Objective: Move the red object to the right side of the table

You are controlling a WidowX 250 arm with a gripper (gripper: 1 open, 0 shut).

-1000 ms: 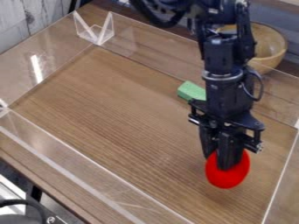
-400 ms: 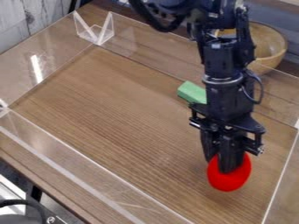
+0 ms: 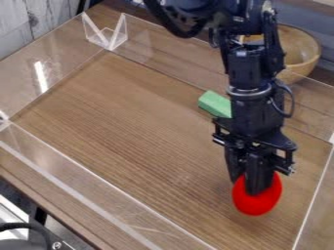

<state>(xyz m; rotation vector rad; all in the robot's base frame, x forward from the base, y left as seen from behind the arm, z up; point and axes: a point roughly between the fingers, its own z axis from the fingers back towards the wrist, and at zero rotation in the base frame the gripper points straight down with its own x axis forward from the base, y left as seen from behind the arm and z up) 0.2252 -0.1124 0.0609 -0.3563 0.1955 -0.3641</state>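
Camera view, looking down at an angle on the table [image 3: 117, 127]. Black gripper [image 3: 259, 182] points steeply down, jaws pinched narrow on the top of the red object [image 3: 257, 196]. Red object is directly under the fingertips, lower half sticking out below them, rounded; its green tip is not visible. Whether it rests on the wood or hangs just above it, cannot tell.

Behind the gripper, partly hidden by the arm [image 3: 248, 59], lies a flat green block [image 3: 213, 102], near but apart from the red object. Further back past the arm sits a round wooden bowl [image 3: 300, 51], partly hidden by the arm.

Clear plastic wall [image 3: 303, 232] runs just right of the gripper, close to the red object but apart from it. Another clear wall [image 3: 78, 200] lines the near-left edge, well away from the gripper. Far back-left of the gripper stands a small clear V-shaped stand [image 3: 105, 32], at the corner where the clear walls meet. Wood surface left of the gripper is bare brown grain.
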